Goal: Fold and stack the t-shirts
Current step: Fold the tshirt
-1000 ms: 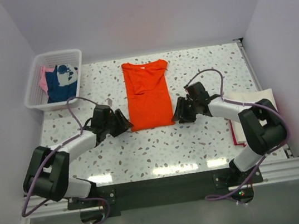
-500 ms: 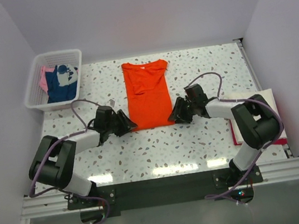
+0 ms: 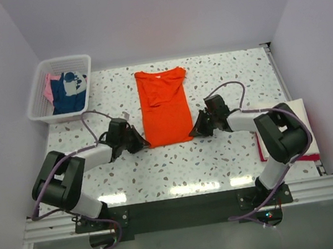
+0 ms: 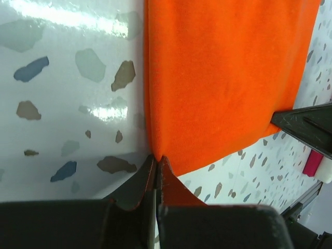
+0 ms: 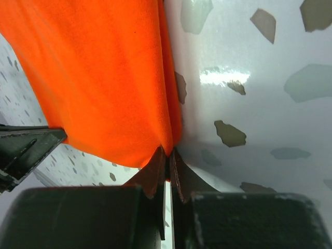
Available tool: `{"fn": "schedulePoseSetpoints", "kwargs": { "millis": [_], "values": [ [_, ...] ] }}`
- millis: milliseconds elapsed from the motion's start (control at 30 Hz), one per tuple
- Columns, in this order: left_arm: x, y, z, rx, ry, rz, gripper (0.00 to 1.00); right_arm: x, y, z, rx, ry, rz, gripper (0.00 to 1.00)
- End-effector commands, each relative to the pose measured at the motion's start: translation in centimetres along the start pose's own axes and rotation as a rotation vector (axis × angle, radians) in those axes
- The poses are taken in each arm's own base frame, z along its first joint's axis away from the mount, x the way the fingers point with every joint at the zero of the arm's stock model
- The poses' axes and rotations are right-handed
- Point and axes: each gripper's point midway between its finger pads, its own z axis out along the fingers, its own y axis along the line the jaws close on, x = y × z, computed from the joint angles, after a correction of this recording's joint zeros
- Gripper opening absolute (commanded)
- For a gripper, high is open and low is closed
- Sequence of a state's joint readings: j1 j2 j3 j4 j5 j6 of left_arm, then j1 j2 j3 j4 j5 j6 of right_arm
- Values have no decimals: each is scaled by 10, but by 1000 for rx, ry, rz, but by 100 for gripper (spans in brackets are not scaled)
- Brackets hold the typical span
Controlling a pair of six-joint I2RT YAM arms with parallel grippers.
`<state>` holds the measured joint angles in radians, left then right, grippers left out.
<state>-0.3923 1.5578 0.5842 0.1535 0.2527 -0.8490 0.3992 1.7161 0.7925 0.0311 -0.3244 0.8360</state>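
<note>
you have the left gripper point(image 4: 156, 164) clamped tight on the near left corner of the orange t-shirt point(image 3: 164, 106), the right gripper point(image 5: 167, 155) likewise on its near right corner; it lies flat on the table point(image 3: 228, 77).

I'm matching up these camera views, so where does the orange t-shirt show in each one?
Top external: orange t-shirt lies mid-table.
Left wrist: upper right, corner pinched by left gripper.
Right wrist: upper left, corner pinched by right gripper.
Shared landmark: speckled table.

Top overhead; wrists close, low (share orange t-shirt point(image 3: 164, 106)).
</note>
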Motion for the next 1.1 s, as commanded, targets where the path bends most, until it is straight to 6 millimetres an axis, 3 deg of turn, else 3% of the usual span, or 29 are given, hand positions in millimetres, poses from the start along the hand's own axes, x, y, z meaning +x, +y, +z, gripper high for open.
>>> {"fn": "schedulePoseSetpoints", "kwargs": {
  "millis": [0,100,133,167,333,367,400,467,500,600,667,700,733,767,833,867,933,967,1033,1067],
  "values": [
    [1,-6,-19,-12,2,37,0,10,-7,-15,31,9,-52,0],
    [8,-10,-37,12,-10,49,0,24,-7,-32,15,34,-59,0],
    [24,0,-42,-13,28,45,0,30,-7,-37,5,47,-56,0],
    [26,-4,-50,7,13,52,0,33,-1,-48,-17,31,-68,0],
    [70,21,-75,-14,68,20,0,71,-21,-86,14,45,-77,0],
    [72,18,-82,13,55,20,0,81,-31,-90,34,54,-72,0],
    [77,19,-86,21,59,15,0,82,-25,-103,-4,19,-83,0],
    [90,20,-93,34,72,3,0,100,-37,-111,9,41,-55,0],
    [93,21,-95,37,74,3,0,101,-34,-118,-18,17,-61,0],
    [100,20,-99,48,85,6,0,117,-45,-121,-3,30,-47,1],
    [103,19,-101,52,102,5,2,123,-49,-121,0,39,-50,10],
    [104,17,-101,61,112,7,7,125,-52,-121,9,41,-50,14],
    [105,16,-102,64,118,11,18,126,-55,-120,19,45,-51,19],
    [107,17,-102,62,129,14,23,125,-55,-121,25,43,-61,31],
    [107,13,-105,74,138,29,39,122,-60,-122,62,32,-66,42],
    [108,13,-107,69,148,35,43,114,-52,-127,57,10,-94,48],
    [98,3,-113,79,127,71,46,98,-54,-134,120,-48,-114,50],
    [96,1,-116,70,127,81,46,82,-36,-142,100,-94,-147,49],
    [78,-16,-123,83,84,127,46,51,-25,-149,140,-203,-178,48],
    [72,-21,-125,81,74,140,46,29,-7,-151,151,-240,-217,47]
  ]
}}
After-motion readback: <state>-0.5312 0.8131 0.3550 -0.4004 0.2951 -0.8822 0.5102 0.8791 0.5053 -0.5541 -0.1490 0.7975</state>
